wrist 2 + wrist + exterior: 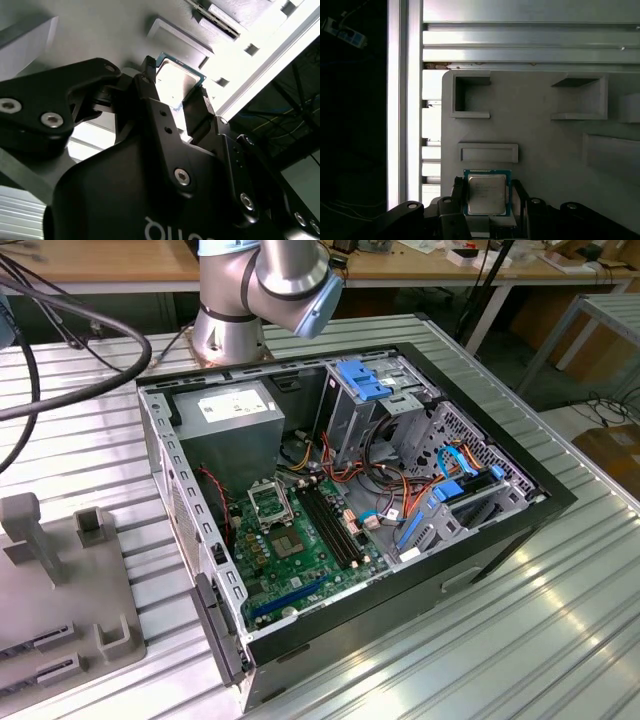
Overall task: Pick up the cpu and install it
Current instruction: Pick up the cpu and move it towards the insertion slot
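- Where is the cpu (486,193)?
- It sits between the two black fingers (456,200) of the pincer (488,194). You can see it in both wrist views. It is a small flat square with a shiny grey middle and a thin blue-green edge.
- Is the pincer holding it?
- Yes. One finger presses on each side of the cpu (177,82), so the pincer (176,82) is clamped on it.
- What is under it?
- A grey tray (545,150) with little raised walls and pockets. A low, long frame (488,152) on the tray is just beside the cpu.
- And under the tray?
- The worktop (520,40), made of shiny metal strips.
- What does the exterior view show?
- The grey tray (60,580) lies on the exterior view's left, on the worktop (500,640). Next to it is an open computer case (480,540). Inside is a green board (300,560) with a square socket (268,502). Long black slots (330,525) run beside the socket. A grey box (235,410) sits near the back of the case. The arm (270,280) stands behind the case.
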